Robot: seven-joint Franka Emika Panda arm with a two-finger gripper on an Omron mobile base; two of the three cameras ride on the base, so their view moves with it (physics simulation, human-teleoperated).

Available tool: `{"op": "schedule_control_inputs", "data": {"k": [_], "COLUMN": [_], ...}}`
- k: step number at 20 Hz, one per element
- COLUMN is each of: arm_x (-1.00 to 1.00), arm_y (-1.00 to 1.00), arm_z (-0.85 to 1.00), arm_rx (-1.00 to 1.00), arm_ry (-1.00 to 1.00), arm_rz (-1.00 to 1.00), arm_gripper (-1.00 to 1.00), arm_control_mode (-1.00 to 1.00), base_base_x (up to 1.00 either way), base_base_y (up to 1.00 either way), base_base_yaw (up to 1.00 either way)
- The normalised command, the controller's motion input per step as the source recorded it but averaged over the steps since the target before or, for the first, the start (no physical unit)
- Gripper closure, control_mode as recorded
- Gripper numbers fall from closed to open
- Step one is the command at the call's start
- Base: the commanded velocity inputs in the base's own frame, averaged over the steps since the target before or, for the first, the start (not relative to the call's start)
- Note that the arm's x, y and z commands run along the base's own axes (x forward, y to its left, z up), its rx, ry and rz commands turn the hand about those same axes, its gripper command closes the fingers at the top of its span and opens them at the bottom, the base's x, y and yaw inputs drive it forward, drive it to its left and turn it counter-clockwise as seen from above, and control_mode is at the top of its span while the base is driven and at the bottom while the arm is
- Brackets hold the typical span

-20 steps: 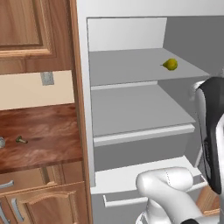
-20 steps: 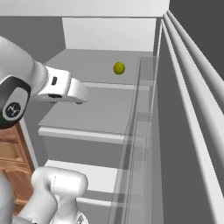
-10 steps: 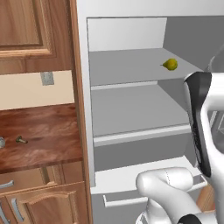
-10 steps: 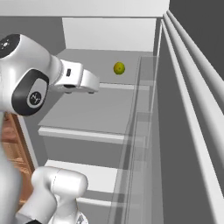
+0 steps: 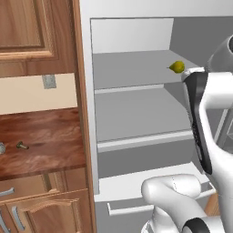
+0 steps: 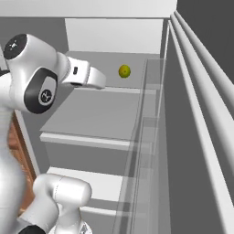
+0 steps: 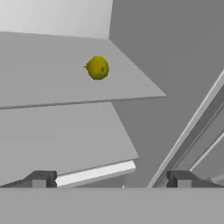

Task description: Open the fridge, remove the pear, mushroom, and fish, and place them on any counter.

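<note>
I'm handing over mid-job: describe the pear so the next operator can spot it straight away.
Look into the open fridge, at the upper shelf. Toward its right side, nearer the front edge, sits the pear, alone on the grey-white surface. It is a small rounded yellow-green fruit, the one spot of colour among the pale shelves.

The two small things [image 5: 20, 145] on the table [image 5: 41, 150] are too tiny to identify; one [image 5: 1, 148] is cut by the frame's left edge.
</note>
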Motion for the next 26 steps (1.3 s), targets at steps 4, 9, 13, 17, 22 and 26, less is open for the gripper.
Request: {"op": "schedule_control_inputs", "data": {"k": [4, 9, 13, 17, 22, 26], "arm_x": [0.45, 0.53, 0.47, 0.45, 0.62, 0.89], "arm_y": [-0.01, -0.05, -0.06, -0.23, -0.23, -0.09], "arm_z": [0.00, 0.00, -0.14, -0.23, -0.04, 0.00], "arm_rx": [0.10, 0.08, 0.00, 0.00, 0.00, 0.00], "arm_ry": [-0.07, 0.00, -0.01, -0.02, 0.00, 0.02], "arm_rz": [-0.02, -0.02, 0.00, 0.00, 0.00, 0.00], "arm_gripper": [-1.00, -1.00, -1.00, -1.00, -1.00, -1.00], "arm_control_mode": [-1.00, -1.00, -1.00, -1.00, -1.00, -1.00], "base_base_x": [0.00, 0.00, 0.00, 0.00, 0.00, 0.00], "base_base_y": [0.00, 0.00, 0.00, 0.00, 0.00, 0.00], "base_base_yaw": [0.00, 0.00, 0.00, 0.00, 0.00, 0.00]}}
